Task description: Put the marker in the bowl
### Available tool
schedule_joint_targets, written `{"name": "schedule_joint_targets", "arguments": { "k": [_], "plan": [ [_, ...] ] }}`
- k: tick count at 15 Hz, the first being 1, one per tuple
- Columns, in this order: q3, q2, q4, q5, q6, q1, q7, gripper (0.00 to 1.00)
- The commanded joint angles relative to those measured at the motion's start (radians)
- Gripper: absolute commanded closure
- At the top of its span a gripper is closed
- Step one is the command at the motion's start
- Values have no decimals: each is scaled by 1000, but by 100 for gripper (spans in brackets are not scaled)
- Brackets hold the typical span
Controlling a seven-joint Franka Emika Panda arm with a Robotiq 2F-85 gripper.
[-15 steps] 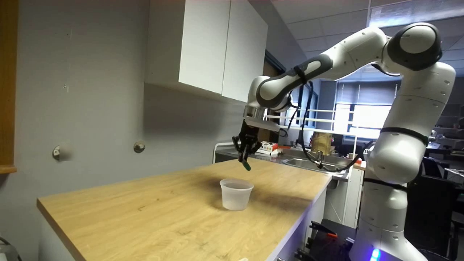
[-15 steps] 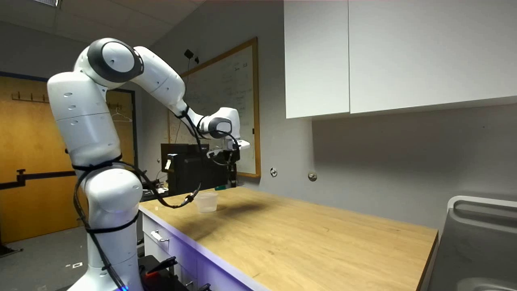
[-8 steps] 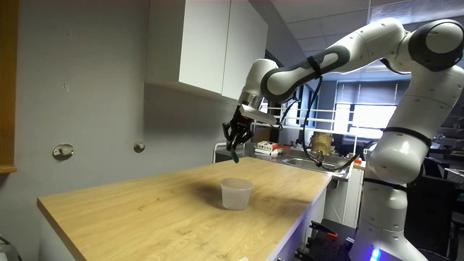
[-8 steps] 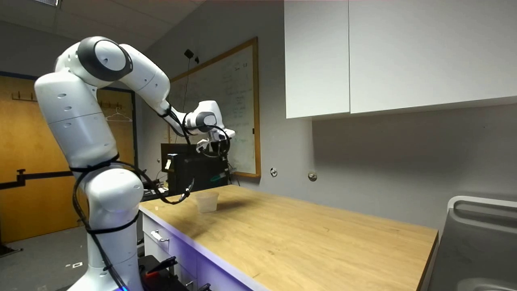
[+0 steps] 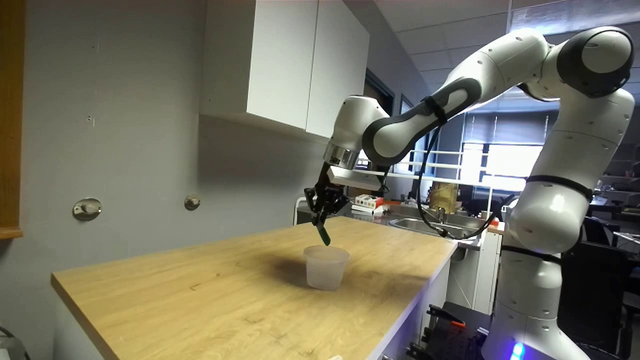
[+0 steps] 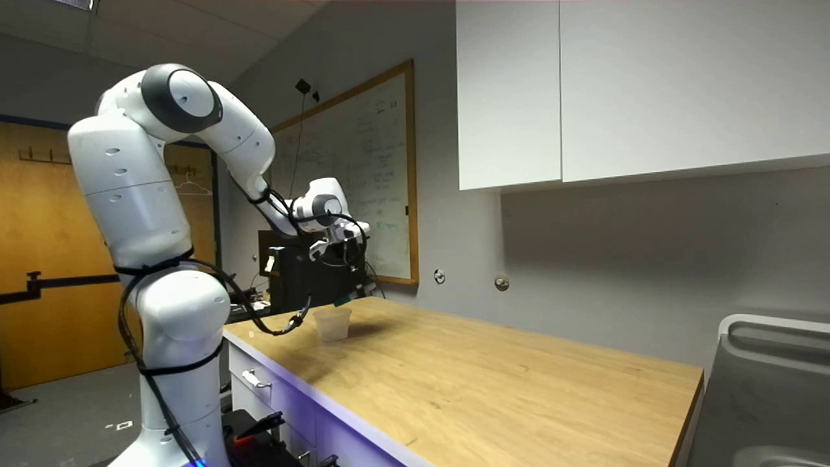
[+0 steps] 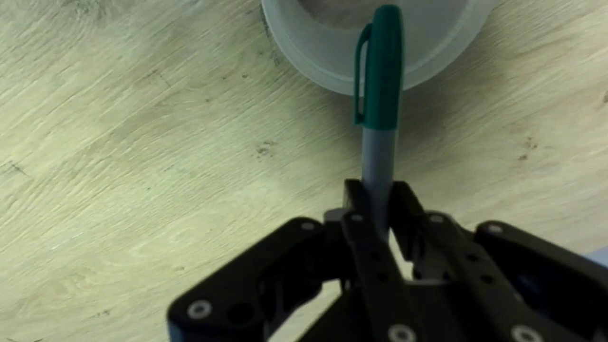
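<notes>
Just above the translucent plastic bowl (image 5: pixel 325 272), a green-capped marker (image 7: pixel 381 118) hangs one short shift from home

At the left of an exterior view, a round metal wall fitting (image 5: pixel 87 209) sits above the wood-grain countertop (image 5: pixel 190 295), which runs toward the middle of the frame. Near the centre, the two-finger gripper (image 7: pixel 378 199) leans downward, its jaws pressed in to no more than the marker's width, gripping the grey barrel (image 7: pixel 378 154), with the green cap (image 7: pixel 387 71) pointing down. Right below stands the bowl, upright. In both exterior views the cap hangs just above the rim (image 7: pixel 308 66); whether it touches, I can't tell from where I stand. Farther right come a steel sink (image 5: pixel 415 225) and, at the right edge, the white robot arm (image 5: pixel 550 215).

At the top of the wrist view, the cap crosses the near rim and overlaps the bowl's mouth, while the barrel shows against the countertop. I'd say pick-up and carry are done, and the placing is in hand. The next move seems to call for a little more reach over the mouth, then a dip and a release. Let go from here, the marker might catch the rim and roll outward.
</notes>
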Motion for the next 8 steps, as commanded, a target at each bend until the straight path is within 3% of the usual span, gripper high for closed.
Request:
{"name": "schedule_joint_targets", "arguments": {
  "k": [1, 3, 4, 5, 8],
  "plan": [
    [20, 11, -17, -66, 2, -2, 65, 90],
    [23, 14, -27, -87, -3, 1, 78, 90],
    [25, 16, -30, -98, -5, 1, 86, 79],
    [25, 17, -31, -105, -10, 2, 92, 57],
    [25, 19, -33, -123, -19, 5, 102, 48]
  ]
}}
